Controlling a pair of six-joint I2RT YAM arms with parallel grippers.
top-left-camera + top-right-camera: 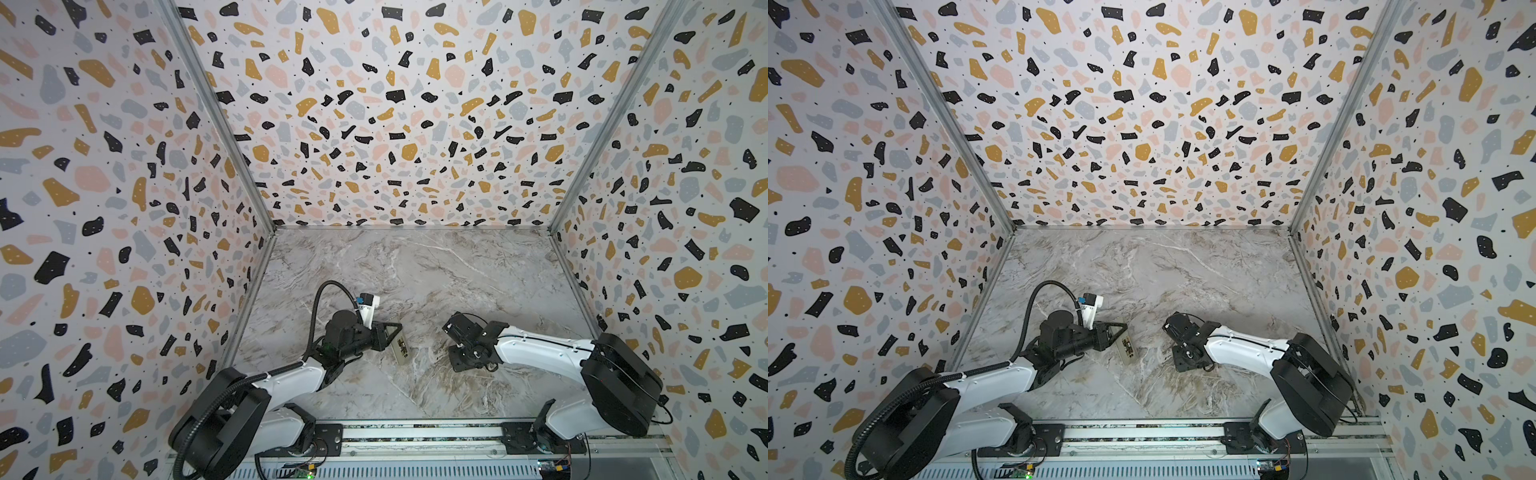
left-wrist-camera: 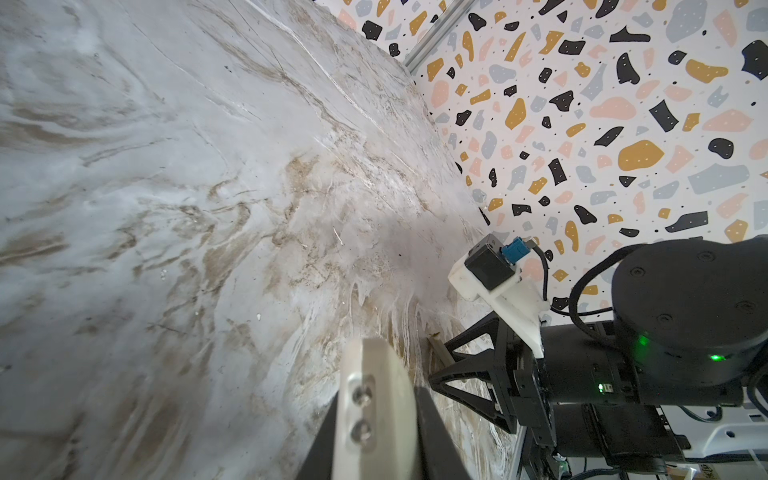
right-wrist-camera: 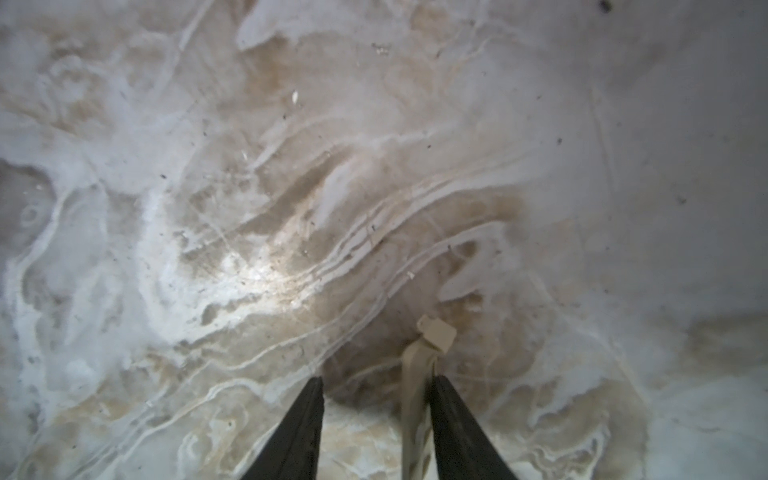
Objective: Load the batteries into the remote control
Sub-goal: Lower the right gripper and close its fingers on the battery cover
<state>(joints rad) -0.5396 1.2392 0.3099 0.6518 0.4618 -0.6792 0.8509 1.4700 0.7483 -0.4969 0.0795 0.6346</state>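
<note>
The left gripper [image 1: 395, 332] was clamped tight on one end of the slim white oblong remote control [image 1: 402, 349], holding it over the front-left part of the grey-veined marble tabletop [image 1: 457, 270], as both top views showed. Dark and gold marks [image 1: 402, 344] on the remote's upturned face were too small to identify. Over the tabletop's front-right part, well apart from the remote, the right gripper [image 3: 376, 380] pointed down with its black jaws partly apart. A thin pale beige strip [image 3: 415, 374] lay against one finger, not pinched between the two.
</note>
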